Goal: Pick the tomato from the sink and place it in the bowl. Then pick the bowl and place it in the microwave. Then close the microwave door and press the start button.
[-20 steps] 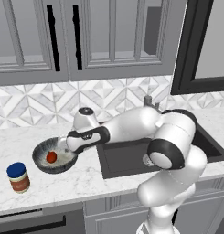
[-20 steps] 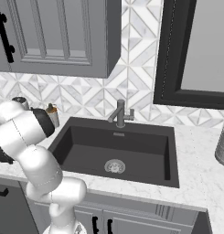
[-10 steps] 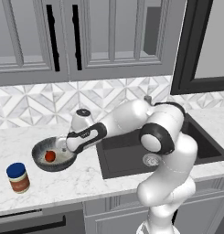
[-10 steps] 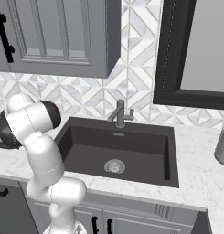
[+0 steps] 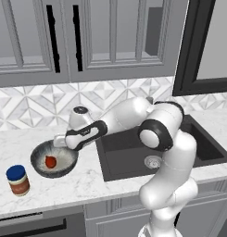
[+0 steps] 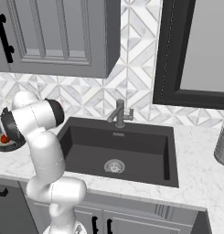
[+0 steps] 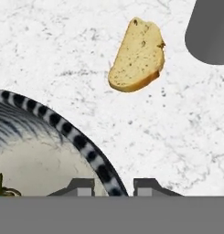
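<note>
The grey-blue bowl (image 5: 54, 160) sits on the marble counter left of the sink (image 5: 133, 146), and the red tomato (image 5: 50, 161) lies inside it. My gripper (image 5: 59, 141) is down at the bowl's far rim. In the hand view the striped rim of the bowl (image 7: 72, 135) runs between the two fingertips of my gripper (image 7: 114, 185), which are open around it. From the right base view the bowl (image 6: 4, 142) and tomato (image 6: 3, 139) peek out behind the arm. A dark-framed window is at the upper right.
A blue-lidded jar (image 5: 18, 180) stands near the counter's front edge, left of the bowl. A bread slice (image 7: 137, 55) and a grey rounded object (image 7: 209, 32) lie on the counter beyond the rim. The faucet (image 6: 119, 114) rises behind the sink (image 6: 118, 148); a grey canister (image 6: 221, 141) stands far right.
The arm's elbow has swung up and over toward the sink, and the hand has settled onto the bowl's far rim. Bowl and tomato have shifted slightly; the jar has stayed put.
</note>
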### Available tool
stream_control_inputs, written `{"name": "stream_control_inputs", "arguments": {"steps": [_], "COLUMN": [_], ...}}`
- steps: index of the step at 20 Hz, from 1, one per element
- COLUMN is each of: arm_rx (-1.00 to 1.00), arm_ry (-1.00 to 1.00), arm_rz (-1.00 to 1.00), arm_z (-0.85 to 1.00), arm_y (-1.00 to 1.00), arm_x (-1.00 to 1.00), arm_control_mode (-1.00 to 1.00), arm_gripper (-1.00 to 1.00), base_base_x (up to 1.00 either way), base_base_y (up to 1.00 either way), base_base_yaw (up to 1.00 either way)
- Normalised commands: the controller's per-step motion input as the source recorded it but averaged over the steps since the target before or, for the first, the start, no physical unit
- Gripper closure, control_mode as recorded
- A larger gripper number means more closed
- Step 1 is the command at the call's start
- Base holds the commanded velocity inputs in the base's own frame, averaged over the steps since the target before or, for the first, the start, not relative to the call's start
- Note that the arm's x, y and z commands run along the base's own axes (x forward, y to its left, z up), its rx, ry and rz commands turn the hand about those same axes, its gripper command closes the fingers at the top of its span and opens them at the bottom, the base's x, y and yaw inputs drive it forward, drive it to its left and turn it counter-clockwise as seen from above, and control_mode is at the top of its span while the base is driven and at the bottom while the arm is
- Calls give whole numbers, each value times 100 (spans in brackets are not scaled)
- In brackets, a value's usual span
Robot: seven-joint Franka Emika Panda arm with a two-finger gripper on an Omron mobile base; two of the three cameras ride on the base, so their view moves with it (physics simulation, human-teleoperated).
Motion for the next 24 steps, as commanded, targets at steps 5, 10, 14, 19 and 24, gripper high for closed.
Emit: {"name": "stream_control_inputs", "arguments": {"steps": [5, 10, 14, 19, 24], "arm_rx": [0, 0, 6, 21, 11], "arm_ry": [-12, -23, -3, 19, 17], "arm_rz": [0, -5, -16, -23, -22], "arm_z": [8, 20, 35, 69, 83], "arm_y": [-32, -74, -87, -62, -48], "arm_x": [-48, -34, -11, -10, -20], "arm_control_mode": [-100, -100, -100, -100, -100], "arm_gripper": [100, 100, 100, 100, 100], "base_base_x": [0, 0, 0, 0, 0], "base_base_y": [0, 0, 0, 0, 0], "base_base_yaw": [0, 0, 0, 0, 0]}}
